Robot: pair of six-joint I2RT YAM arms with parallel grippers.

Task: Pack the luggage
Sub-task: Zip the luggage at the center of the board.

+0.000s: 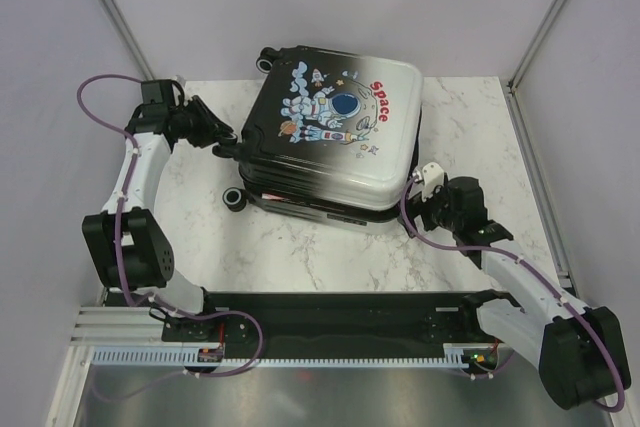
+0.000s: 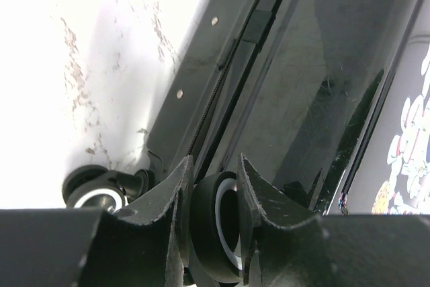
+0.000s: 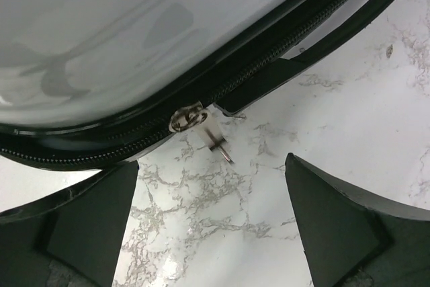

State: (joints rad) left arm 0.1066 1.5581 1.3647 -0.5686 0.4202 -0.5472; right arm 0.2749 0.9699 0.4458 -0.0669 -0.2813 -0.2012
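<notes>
On the marble table (image 1: 300,247), the luggage (image 1: 335,137) is steadied by a wheel (image 2: 216,233) clamped in the left gripper (image 2: 215,166); for zipping, its zipper pull (image 3: 213,132) should be pinched by the gaping right gripper (image 3: 209,166).

A wheel (image 2: 218,225) of the luggage (image 1: 335,137) is half hidden by the left fingers (image 2: 169,208). Its zipper pull (image 3: 216,136) is blurred.

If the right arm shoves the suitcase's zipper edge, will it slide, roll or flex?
Likely slides, not rolls: the luggage lies flat on the table. Glossy hard shell probably stays stiff. The left gripper clamping a wheel may make it pivot.
</notes>
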